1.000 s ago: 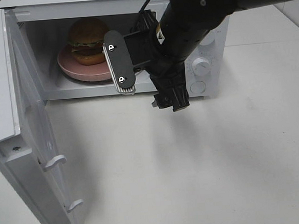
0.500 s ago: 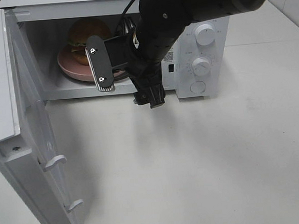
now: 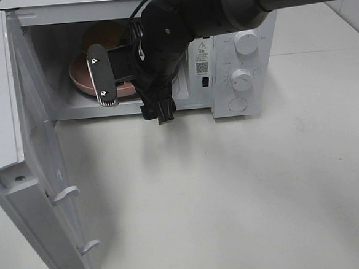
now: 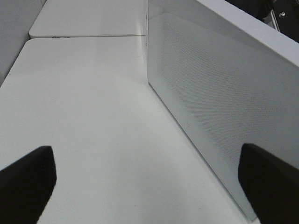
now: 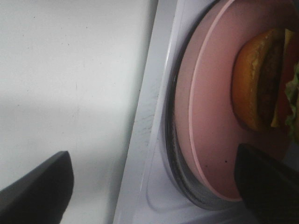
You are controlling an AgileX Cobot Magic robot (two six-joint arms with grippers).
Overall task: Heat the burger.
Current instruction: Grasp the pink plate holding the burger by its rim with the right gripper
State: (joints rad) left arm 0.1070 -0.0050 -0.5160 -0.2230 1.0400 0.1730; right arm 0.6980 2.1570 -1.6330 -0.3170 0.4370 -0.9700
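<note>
The burger sits on a pink plate inside the open microwave, mostly hidden behind my right arm in the exterior view. The right wrist view shows the burger on its plate, which rests on the glass turntable. My right gripper is open and empty at the microwave's opening, just in front of the plate; its fingers frame the right wrist view. My left gripper is open and empty, outside the door, and is out of the exterior view.
The microwave door stands wide open at the left, reaching toward the table's front. Two knobs are on the control panel at the right. White table lies in front.
My right gripper has moved left across the microwave's front, from beside the control panel to the opening in front of the plate. It has stayed open. Burger and plate have not moved.
</note>
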